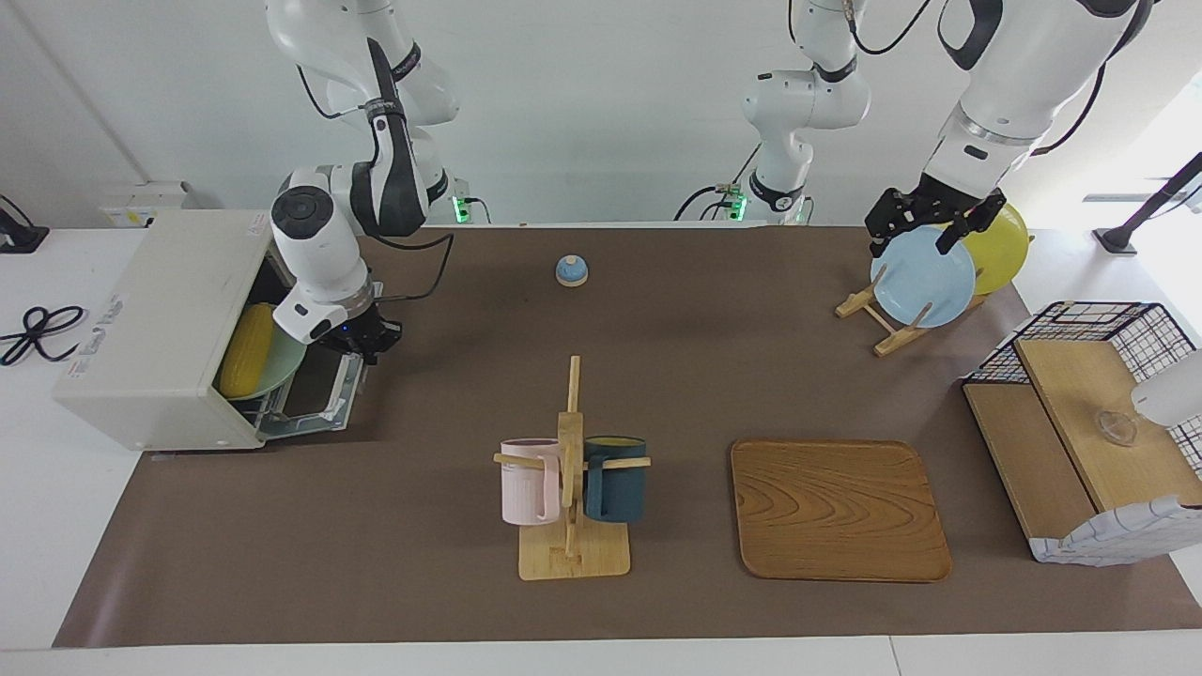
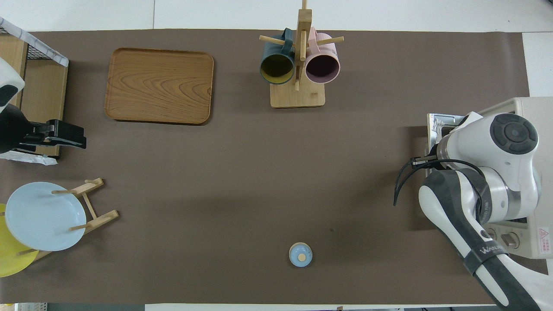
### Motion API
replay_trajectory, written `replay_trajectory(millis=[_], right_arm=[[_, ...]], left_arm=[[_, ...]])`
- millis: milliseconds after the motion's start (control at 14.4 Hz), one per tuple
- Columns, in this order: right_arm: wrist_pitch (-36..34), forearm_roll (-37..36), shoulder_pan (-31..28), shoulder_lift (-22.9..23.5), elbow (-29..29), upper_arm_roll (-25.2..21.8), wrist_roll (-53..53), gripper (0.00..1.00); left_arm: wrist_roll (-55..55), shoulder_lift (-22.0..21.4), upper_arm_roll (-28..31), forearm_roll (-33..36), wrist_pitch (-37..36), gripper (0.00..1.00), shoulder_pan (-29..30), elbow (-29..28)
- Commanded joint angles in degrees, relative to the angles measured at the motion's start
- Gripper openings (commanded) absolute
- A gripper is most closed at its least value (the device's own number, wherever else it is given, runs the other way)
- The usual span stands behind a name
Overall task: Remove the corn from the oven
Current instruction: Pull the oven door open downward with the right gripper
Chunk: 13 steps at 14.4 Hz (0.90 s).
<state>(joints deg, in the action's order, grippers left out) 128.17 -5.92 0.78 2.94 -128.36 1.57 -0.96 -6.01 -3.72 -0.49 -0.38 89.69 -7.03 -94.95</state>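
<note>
oven [image 1: 150,319]: smooth off-white painted casing, dark glass door
corn [image 1: 246,351]: bright yellow, slight sheen
tray [image 1: 839,510]: grained wood, satin
table cover [image 1: 451,582]: matt brown paper
mug rack [image 1: 571,488]: pale bare wood

The right arm [image 2: 484,190] hides the oven [image 2: 533,108] mouth at the overhead view's right edge; the yellow plate [image 2: 8,259] is cut off lower left.
</note>
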Motion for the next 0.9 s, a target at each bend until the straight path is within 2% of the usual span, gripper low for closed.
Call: replay_trajectory(millis=[0, 834], right_arm=[[2.1, -2.6, 0.7, 1.5, 0.0, -1.3, -1.8, 0.00], [4.2, 2.4, 1.3, 5.7, -0.1, -1.2, -2.8, 0.00]], left_arm=[[0.2, -0.2, -0.3, 0.6, -0.7, 1.00, 0.5, 0.0], [0.2, -0.2, -0.3, 0.6, -0.7, 1.00, 0.5, 0.0]])
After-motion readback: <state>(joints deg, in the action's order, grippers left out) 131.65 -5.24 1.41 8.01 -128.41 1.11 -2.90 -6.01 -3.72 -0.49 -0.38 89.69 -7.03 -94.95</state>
